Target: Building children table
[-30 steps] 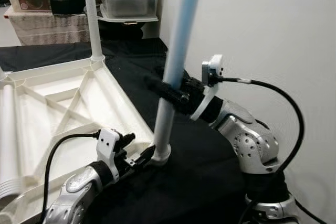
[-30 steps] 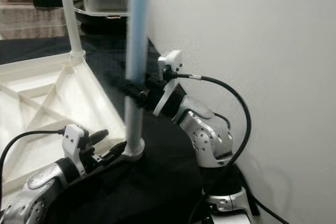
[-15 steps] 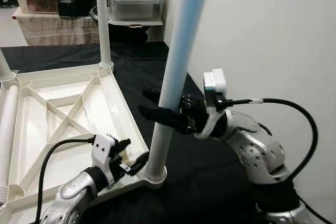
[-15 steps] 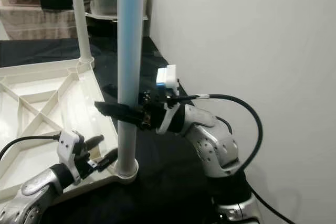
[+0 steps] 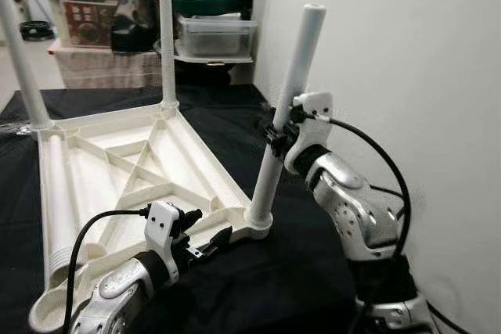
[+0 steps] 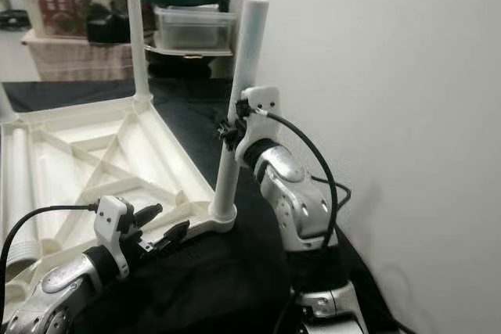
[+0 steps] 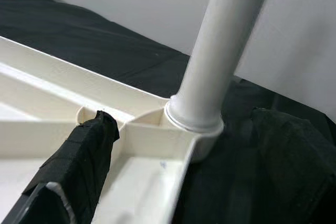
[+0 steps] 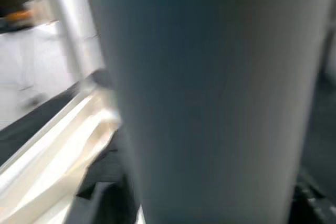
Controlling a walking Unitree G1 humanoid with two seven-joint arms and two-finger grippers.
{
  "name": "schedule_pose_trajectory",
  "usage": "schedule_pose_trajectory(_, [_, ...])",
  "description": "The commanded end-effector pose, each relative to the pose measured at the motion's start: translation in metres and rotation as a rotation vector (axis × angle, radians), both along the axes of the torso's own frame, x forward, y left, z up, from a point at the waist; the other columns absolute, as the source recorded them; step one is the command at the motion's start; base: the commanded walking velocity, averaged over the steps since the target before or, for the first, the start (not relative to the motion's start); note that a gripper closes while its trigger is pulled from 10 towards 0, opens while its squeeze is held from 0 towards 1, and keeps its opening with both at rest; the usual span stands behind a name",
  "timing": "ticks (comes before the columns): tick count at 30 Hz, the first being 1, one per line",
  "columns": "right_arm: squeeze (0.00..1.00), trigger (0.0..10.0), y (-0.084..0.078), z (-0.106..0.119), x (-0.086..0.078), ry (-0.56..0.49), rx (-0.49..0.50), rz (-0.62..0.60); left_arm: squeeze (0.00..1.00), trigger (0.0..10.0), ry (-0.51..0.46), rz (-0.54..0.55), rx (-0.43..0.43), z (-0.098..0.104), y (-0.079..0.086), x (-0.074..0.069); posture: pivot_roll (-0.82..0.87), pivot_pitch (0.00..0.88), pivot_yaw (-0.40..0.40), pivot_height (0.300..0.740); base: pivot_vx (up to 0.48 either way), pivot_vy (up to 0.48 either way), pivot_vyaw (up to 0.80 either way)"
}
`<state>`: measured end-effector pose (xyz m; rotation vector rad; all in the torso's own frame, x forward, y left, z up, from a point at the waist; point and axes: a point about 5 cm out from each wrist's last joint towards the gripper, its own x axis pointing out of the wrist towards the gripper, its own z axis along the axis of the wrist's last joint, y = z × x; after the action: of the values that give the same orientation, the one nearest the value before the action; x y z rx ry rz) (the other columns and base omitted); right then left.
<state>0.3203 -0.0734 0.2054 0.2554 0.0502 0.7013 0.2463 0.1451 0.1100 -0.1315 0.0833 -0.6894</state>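
Note:
The white children's table top (image 5: 94,163) lies upside down on a black cloth. A white table leg (image 5: 301,52) stands in the socket (image 7: 193,123) at the near right corner. My right gripper (image 5: 274,132) is shut around this leg at mid height, and the leg (image 8: 210,98) looms large and blurred in the right wrist view. My left gripper (image 5: 205,230) is low beside that corner and open. In the left wrist view its fingers (image 7: 79,156) straddle the corner, apart from the socket.
Two more legs (image 5: 166,37) stand upright at the far corners. Another leg (image 5: 51,209) lies along the left side of the table top. Storage bins (image 5: 215,35) and a green lid sit behind. A white wall (image 5: 407,76) runs close on the right.
The camera has pulled back and shifted. The leg still stands in its socket. My right wrist has drawn in close against the leg. The left gripper stays by the corner.

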Motion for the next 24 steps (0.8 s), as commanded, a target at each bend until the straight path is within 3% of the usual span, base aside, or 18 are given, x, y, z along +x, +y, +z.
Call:
schedule_pose_trajectory(1, [1.0, 10.0, 0.01, 0.008, -0.006, -0.028, 0.035, 0.151, 0.0, 10.0, 0.011, -0.007, -0.008, -0.001, -0.001, 0.002, 0.03, 0.0, -0.119, 0.74, 0.0, 0.0, 0.0])
schedule_pose_trajectory(4, [1.0, 10.0, 0.015, 0.017, -0.009, -0.072, 0.046, 0.197, 0.0, 10.0, 0.011, -0.008, -0.009, -0.001, -0.001, 0.002, 0.03, 0.0, -0.119, 0.74, 0.0, 0.0, 0.0])
schedule_pose_trajectory(5, [0.0, 10.0, 0.012, 0.03, -0.024, -0.177, 0.101, 0.363, 0.0, 10.0, 0.01, -0.008, -0.008, -0.001, -0.001, 0.002, 0.03, 0.0, -0.123, 0.74, 0.0, 0.0, 0.0])
schedule_pose_trajectory(8, [0.0, 10.0, 0.004, 0.047, -0.056, -0.344, 0.166, 0.671, 0.0, 10.0, 0.007, -0.006, -0.006, -0.001, -0.001, 0.002, 0.04, 0.0, -0.131, 0.74, 0.0, 0.0, 0.0])
schedule_pose_trajectory(14, [0.0, 10.0, 0.0, 0.043, -0.067, -0.361, 0.162, 0.787, 0.0, 10.0, 0.007, 0.002, -0.002, -0.001, 0.002, 0.001, 0.04, 0.0, -0.132, 0.74, 0.0, 0.0, 0.0])
schedule_pose_trajectory(15, [0.0, 2.3, -0.002, 0.042, -0.071, -0.362, 0.171, 0.826, 0.0, 10.0, 0.01, 0.007, 0.0, -0.001, 0.004, 0.0, 0.04, 0.0, -0.132, 0.74, 0.0, 0.0, 0.0])
schedule_pose_trajectory(16, [0.0, 0.0, -0.004, 0.04, -0.072, -0.357, 0.179, 0.847, 0.0, 10.0, 0.012, 0.012, 0.002, -0.002, 0.006, -0.001, 0.04, 0.0, -0.132, 0.74, 0.0, 0.0, 0.0])
schedule_pose_trajectory(17, [0.0, 0.0, -0.005, 0.038, -0.073, -0.352, 0.186, 0.856, 0.0, 10.0, 0.013, 0.015, 0.003, -0.002, 0.007, -0.001, 0.04, 0.0, -0.135, 0.74, 0.0, 0.0, 0.0])
schedule_pose_trajectory(19, [0.0, 0.0, -0.003, 0.028, -0.06, -0.31, 0.11, 0.737, 0.0, 10.0, 0.015, 0.015, 0.003, -0.002, 0.007, -0.002, 0.04, 0.0, -0.133, 0.74, 0.0, 0.0, 0.0])
schedule_pose_trajectory(20, [0.0, 0.0, -0.003, 0.028, -0.06, -0.31, 0.11, 0.737, 0.0, 10.0, 0.015, 0.015, 0.003, -0.002, 0.007, -0.002, 0.04, 0.0, -0.133, 0.74, 0.0, 0.0, 0.0])
schedule_pose_trajectory(21, [0.0, 0.0, 0.002, 0.013, -0.032, -0.194, -0.017, 0.479, 0.0, 10.0, 0.016, 0.013, 0.002, -0.003, 0.007, -0.002, 0.04, 0.0, -0.13, 0.74, 0.0, 0.0, 0.0])
schedule_pose_trajectory(22, [0.0, 0.0, 0.002, 0.013, -0.032, -0.194, -0.017, 0.479, 0.0, 10.0, 0.016, 0.013, 0.002, -0.003, 0.007, -0.002, 0.04, 0.0, -0.13, 0.74, 0.0, 0.0, 0.0])
schedule_pose_trajectory(23, [0.0, 0.0, 0.004, 0.005, -0.018, -0.127, -0.076, 0.343, 0.0, 10.0, 0.015, 0.012, 0.003, -0.003, 0.007, -0.002, 0.04, 0.0, -0.13, 0.74, 0.0, 0.0, 0.0])
schedule_pose_trajectory(24, [0.0, 0.0, -0.008, -0.014, 0.007, -0.019, -0.186, 0.041, 0.0, 10.0, 0.014, 0.01, 0.003, -0.003, 0.006, -0.001, 0.04, 0.0, -0.128, 0.74, 0.0, 0.0, 0.0])
